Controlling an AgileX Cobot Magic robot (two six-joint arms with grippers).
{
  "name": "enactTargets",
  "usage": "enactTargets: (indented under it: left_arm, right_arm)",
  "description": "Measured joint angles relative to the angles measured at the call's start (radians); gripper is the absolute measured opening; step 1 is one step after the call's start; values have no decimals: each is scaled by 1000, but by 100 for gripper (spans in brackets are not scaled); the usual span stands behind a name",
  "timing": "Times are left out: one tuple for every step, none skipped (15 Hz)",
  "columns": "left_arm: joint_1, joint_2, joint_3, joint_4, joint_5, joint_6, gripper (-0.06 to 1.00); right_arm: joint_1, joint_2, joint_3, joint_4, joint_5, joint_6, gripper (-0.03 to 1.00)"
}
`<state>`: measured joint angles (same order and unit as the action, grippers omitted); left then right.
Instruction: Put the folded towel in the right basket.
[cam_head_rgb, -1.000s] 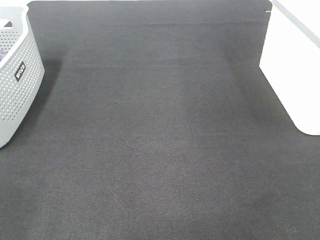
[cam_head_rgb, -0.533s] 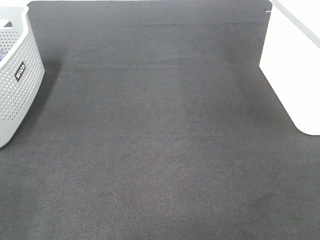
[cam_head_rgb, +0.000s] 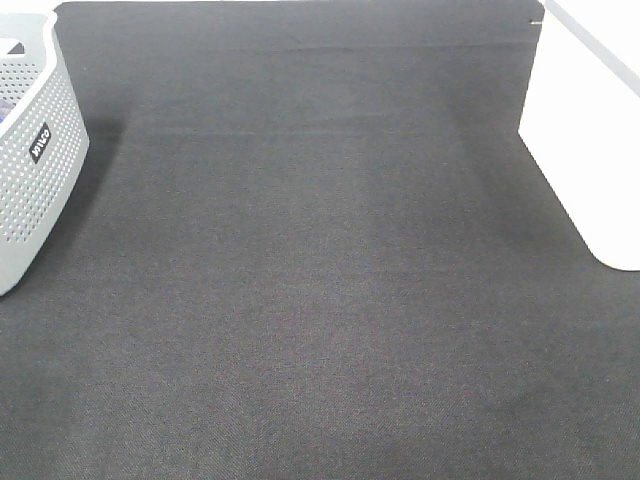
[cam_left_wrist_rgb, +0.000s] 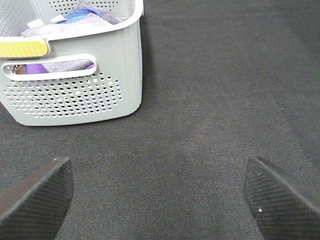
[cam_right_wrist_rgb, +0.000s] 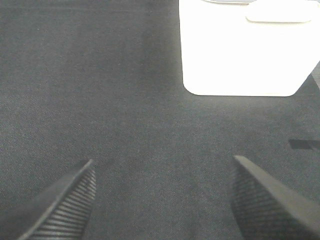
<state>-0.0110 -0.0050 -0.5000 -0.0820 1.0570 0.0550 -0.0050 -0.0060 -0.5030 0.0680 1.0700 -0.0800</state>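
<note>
The reddish-brown folded towel shows in no view. The bright white right basket (cam_head_rgb: 592, 140) stands at the right edge of the dark mat; its wall also shows in the right wrist view (cam_right_wrist_rgb: 245, 55). My left gripper (cam_left_wrist_rgb: 160, 200) is open and empty, high over the mat, a short way from the grey basket. My right gripper (cam_right_wrist_rgb: 162, 200) is open and empty over the mat, a short way from the white basket. Neither gripper shows in the exterior high view.
A grey perforated basket (cam_head_rgb: 30, 170) with a black label stands at the left edge. In the left wrist view it (cam_left_wrist_rgb: 75, 95) holds purple and blue cloths. The dark mat (cam_head_rgb: 320, 280) covers the table between the two baskets.
</note>
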Motion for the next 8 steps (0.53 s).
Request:
enactTargets:
  left_arm:
    - [0,0,0,0,0,0,88]
    - [0,0,0,0,0,0,88]
    - [0,0,0,0,0,0,88]
    - [0,0,0,0,0,0,88]
    - [0,0,0,0,0,0,88]
    - [0,0,0,0,0,0,88]
    - [0,0,0,0,0,0,88]
    - [0,0,0,0,0,0,88]
  right_arm:
    - [0,0,0,0,-1,0,70]
    - [0,0,0,1,-1,0,70]
    - [0,0,0,1,-1,0,70]
    - [0,0,0,1,-1,0,70]
    - [0,0,0,1,-1,0,70]
    - [0,0,0,1,-1,0,70]
    - [0,0,0,1,-1,0,70]
    - [0,0,0,1,-1,-1,70]
